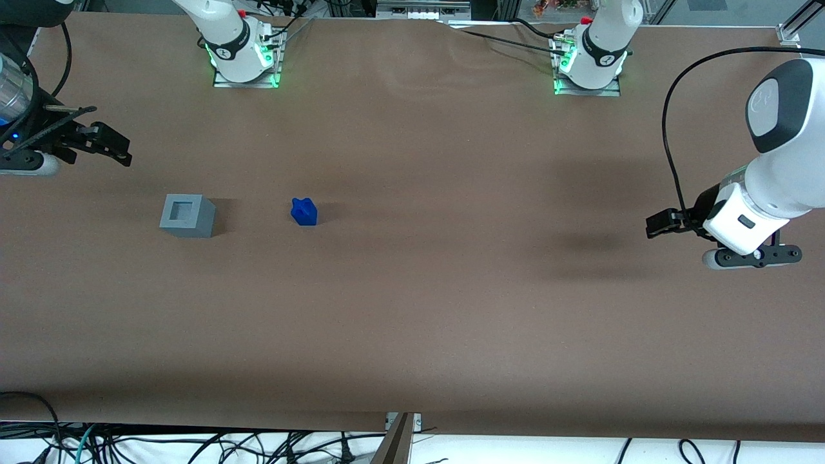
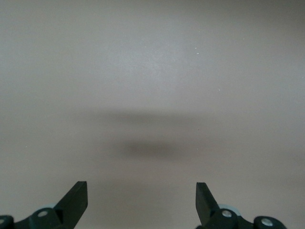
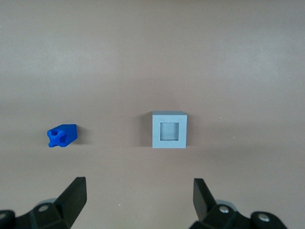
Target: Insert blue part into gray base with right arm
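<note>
The gray base (image 1: 187, 215) is a light-grey cube standing on the brown table, its square recess facing up. The blue part (image 1: 304, 211) stands on the table beside it, apart from it, toward the parked arm's end. My right gripper (image 1: 111, 145) hangs above the table at the working arm's end, farther from the front camera than the base. It is open with nothing between its fingers. In the right wrist view the gripper (image 3: 139, 183) looks down on the gray base (image 3: 169, 130) and the blue part (image 3: 62, 135), which stands on its end.
Two arm mounts (image 1: 245, 61) (image 1: 586, 67) with green lights stand at the table edge farthest from the front camera. The parked arm (image 1: 767, 206) hangs over its own end of the table. Cables (image 1: 193, 444) lie below the near edge.
</note>
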